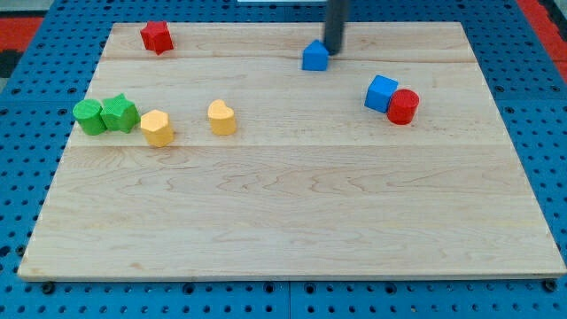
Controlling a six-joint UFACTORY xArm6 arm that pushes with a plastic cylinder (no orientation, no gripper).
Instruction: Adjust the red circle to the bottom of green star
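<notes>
The red circle (403,106) sits at the view's right, touching the right side of a blue cube (381,92). The green star (119,113) is at the view's far left, touching a green circle (89,117) on its left and close to a yellow hexagon (157,128) on its right. My tip (333,51) is at the view's top centre, right beside a small blue block (314,57), far up and to the left of the red circle.
A red star-like block (156,37) sits at the top left. A second yellow block (221,118) lies right of the hexagon. The wooden board (292,221) rests on a blue pegboard.
</notes>
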